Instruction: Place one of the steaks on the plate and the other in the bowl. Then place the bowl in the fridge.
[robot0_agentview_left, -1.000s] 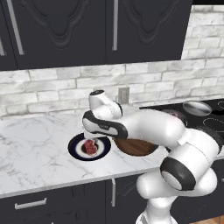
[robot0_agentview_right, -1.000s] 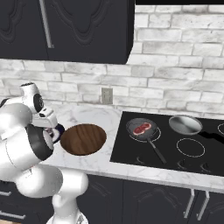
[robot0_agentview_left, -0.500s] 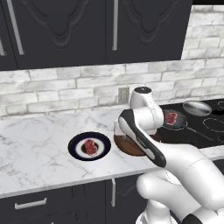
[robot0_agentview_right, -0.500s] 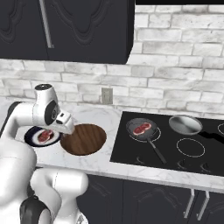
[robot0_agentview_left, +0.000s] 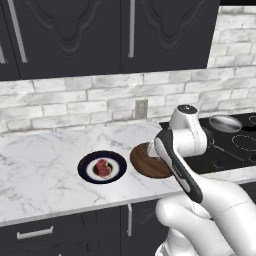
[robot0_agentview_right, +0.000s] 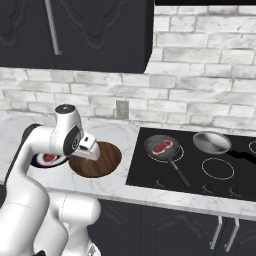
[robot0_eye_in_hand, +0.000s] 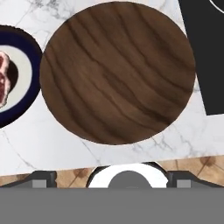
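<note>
The gripper (robot0_agentview_right: 89, 148) hangs open and empty over the bowl (robot0_agentview_right: 97, 160); the second steak (robot0_agentview_right: 162, 146) lies to the bowl's right, in the pan (robot0_agentview_right: 161, 147).

My own forearm covers the right half of the wooden bowl (robot0_agentview_left: 145, 161) in the left base view, and hides the pan beyond it. From the right base side my arm blocks most of the navy plate (robot0_agentview_right: 44, 162), leaving a sliver of its steak (robot0_agentview_right: 50, 158). In the hand view the plate (robot0_eye_in_hand: 17, 114) and steak (robot0_eye_in_hand: 3, 83) run off the left edge.
</note>
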